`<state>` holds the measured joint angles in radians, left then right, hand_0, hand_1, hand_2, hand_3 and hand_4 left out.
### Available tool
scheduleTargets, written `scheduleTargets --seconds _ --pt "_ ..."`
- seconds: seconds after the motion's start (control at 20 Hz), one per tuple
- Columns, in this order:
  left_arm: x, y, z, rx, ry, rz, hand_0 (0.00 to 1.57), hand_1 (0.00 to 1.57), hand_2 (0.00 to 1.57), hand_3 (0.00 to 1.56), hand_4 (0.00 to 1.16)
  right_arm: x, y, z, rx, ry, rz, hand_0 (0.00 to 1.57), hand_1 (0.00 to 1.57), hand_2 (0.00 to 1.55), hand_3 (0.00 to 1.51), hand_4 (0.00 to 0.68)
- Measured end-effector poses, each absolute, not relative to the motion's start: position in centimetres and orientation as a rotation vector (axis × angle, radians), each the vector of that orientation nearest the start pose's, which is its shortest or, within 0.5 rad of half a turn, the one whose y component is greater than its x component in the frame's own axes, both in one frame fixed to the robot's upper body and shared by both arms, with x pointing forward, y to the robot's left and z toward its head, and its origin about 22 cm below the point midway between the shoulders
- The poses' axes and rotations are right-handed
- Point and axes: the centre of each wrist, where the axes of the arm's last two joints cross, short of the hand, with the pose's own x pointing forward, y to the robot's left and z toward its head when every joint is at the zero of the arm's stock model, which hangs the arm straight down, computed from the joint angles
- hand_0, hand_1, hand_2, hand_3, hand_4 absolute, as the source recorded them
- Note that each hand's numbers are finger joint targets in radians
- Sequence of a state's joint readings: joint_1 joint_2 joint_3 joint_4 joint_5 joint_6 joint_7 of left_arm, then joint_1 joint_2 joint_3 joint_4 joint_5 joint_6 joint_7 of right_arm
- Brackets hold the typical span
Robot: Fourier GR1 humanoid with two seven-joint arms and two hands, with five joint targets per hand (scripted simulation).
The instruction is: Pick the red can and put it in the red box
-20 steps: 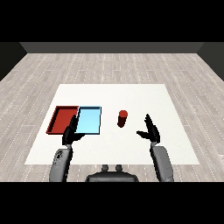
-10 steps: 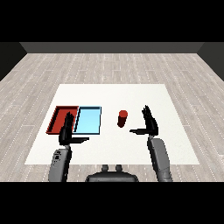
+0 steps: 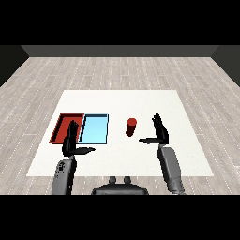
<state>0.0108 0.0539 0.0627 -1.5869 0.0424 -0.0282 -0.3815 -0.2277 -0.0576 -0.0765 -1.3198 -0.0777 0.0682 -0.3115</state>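
Closing in from the right of the frame, the right hand [image 3: 160, 132] now stands nearer the can [image 3: 131, 127] than it did a second ago, when it hung further out toward the lower right; over the same span the can has not shifted. That can, red and upright, sits on the table [image 3: 140, 101] just right of the frame's centre. It is apart from the hand, with a strip of white showing between its side and the thumb, which points left toward it. Fingers are straight and raised, thumb spread, so the hand is open and holds nothing. My reading is that this is the reach before the grasp: the palm faces the can and has only to travel a little further left before it can curl round.

Left of the can lies the blue tray [image 3: 95, 129], and touching its left edge the red tray [image 3: 63, 123], where the can is to go. Both are well apart from the can, so the whole carry is still ahead.

At the lower left, the left hand [image 3: 71, 141] is open too, fingers up and thumb out to the right, holding nothing. It overlaps the near edge of the red tray in the picture, hiding part of the red tray's near right corner; whether it touches that tray or hovers above I cannot tell
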Motion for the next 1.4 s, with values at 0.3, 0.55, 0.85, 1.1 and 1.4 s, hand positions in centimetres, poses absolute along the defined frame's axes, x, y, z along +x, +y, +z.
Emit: scheduleTargets --seconds 0.3,0.55,0.85,1.1,1.4 --pt "23.9 25.2 0.5 0.057 -1.967 0.012 0.0 0.0 0.0 0.0 0.0 30.1 -23.1 -0.6 0.098 -1.836 0.015 0.0 0.0 0.0 0.0 0.0" --pt "23.7 25.1 0.2 0.062 -1.971 0.011 0.0 0.0 0.0 0.0 0.0 30.3 -23.0 -1.3 0.111 -1.831 0.001 0.0 0.0 0.0 0.0 0.0" --pt "23.9 25.1 0.3 0.049 -1.963 0.022 0.0 0.0 0.0 0.0 0.0 31.5 -22.1 -1.5 0.141 -1.807 -0.016 0.0 0.0 0.0 0.0 0.0" --pt "23.6 26.1 1.0 0.034 -1.972 0.03 0.0 0.0 0.0 0.0 0.0 33.3 -21.1 -2.3 0.168 -1.779 -0.03 0.0 0.0 0.0 0.0 0.0" --pt "23.6 25.3 0.7 0.021 -1.974 0.046 0.0 0.0 0.0 0.0 0.0 33.7 -19.7 -3.5 0.198 -1.756 -0.068 0.0 0.0 0.0 0.0 0.0"
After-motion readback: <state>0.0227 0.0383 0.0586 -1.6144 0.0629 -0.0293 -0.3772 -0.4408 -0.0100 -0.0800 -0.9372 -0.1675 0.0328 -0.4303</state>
